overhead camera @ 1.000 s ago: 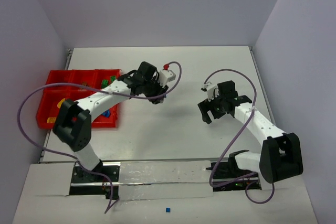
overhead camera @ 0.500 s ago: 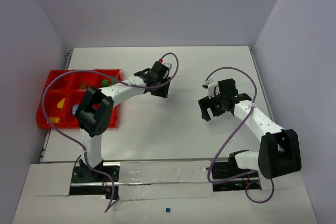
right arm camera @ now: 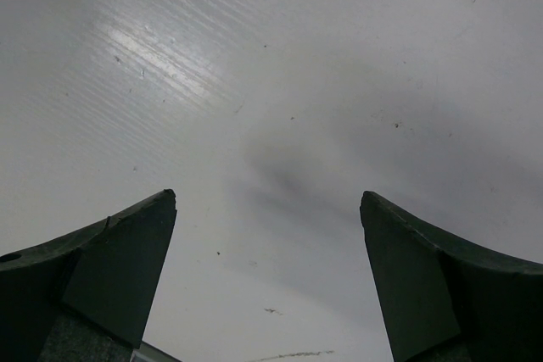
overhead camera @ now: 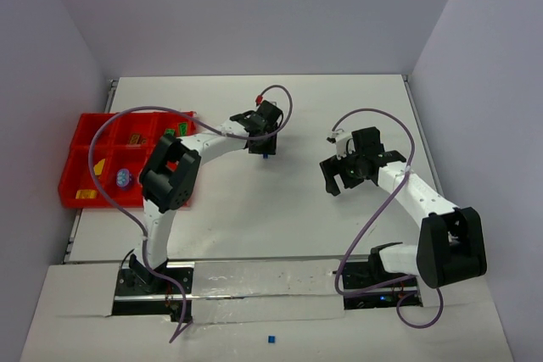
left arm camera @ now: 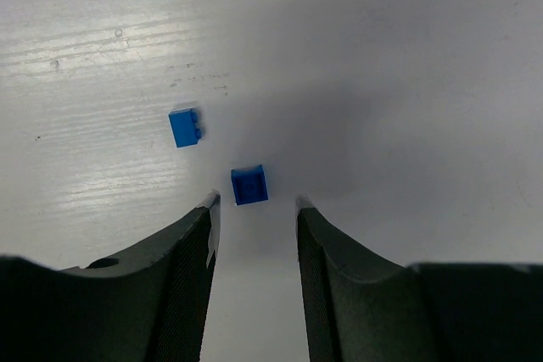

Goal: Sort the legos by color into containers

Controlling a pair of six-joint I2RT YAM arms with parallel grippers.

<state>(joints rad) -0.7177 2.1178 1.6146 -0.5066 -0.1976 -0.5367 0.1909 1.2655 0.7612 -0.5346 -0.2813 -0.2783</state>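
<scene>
Two tiny blue legos lie on the white table in the left wrist view: one [left arm camera: 249,185] just beyond my fingertips, the other [left arm camera: 185,127] farther off to the left. My left gripper [left arm camera: 254,202] is open and empty, low over the table, with the near blue lego just ahead of the gap. In the top view the left gripper [overhead camera: 265,152] is at mid table with a blue lego [overhead camera: 265,156] at its tip. The red containers [overhead camera: 85,129] at the far left hold green, yellow, orange and purple pieces. My right gripper [overhead camera: 338,177] is open and empty over bare table.
A small blue piece [overhead camera: 270,339] lies off the table on the near ledge. Purple cables loop over both arms. The walls close in the table at the back and sides.
The left arm has lowered toward the blue legos at mid table. The right arm has barely moved.
</scene>
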